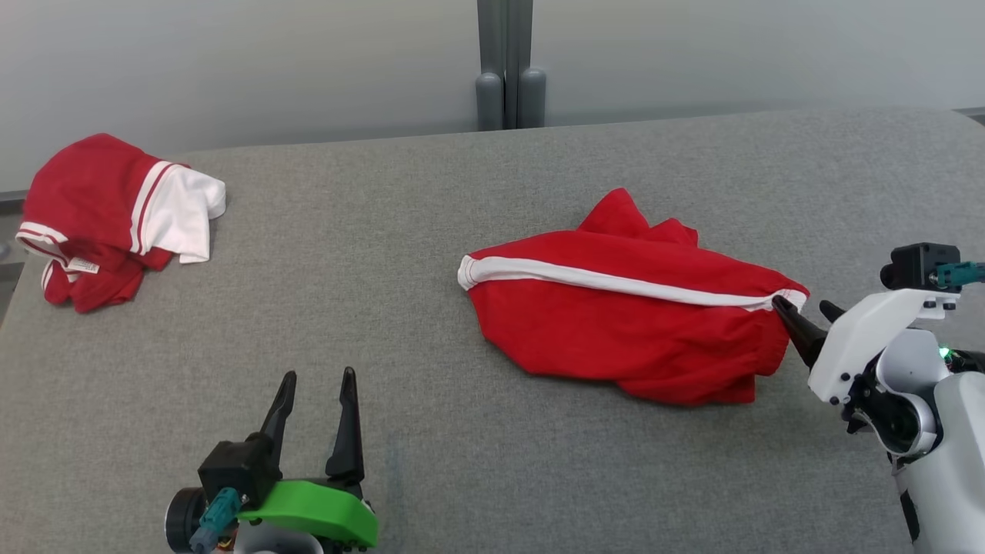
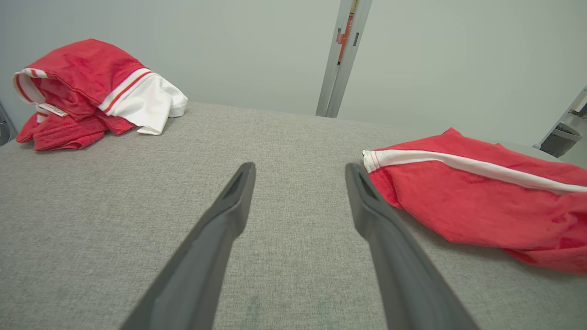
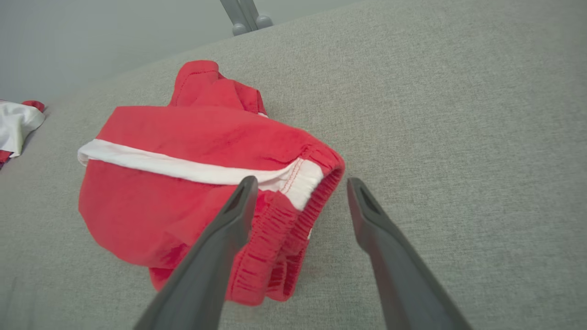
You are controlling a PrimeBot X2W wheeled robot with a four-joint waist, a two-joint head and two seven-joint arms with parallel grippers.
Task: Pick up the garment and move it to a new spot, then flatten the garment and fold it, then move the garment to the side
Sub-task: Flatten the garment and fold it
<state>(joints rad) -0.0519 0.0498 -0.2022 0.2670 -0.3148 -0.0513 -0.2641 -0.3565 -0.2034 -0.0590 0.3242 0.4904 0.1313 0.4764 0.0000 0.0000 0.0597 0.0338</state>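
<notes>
R hand point(image 1: 800, 303) by garment point(image 1: 616, 327) (maybe touching)

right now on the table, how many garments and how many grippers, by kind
garments: 2, shorts and shirt
grippers: 2, left gripper and right gripper
total: 4

Bare tabletop point(image 1: 369, 308) between shorts point(image 1: 616, 331), shirt point(image 1: 108, 208)

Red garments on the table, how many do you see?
2. The shorts lie right of centre, by the right pincer; a crumpled shirt sits far left. That heap might hide another piece.
</notes>
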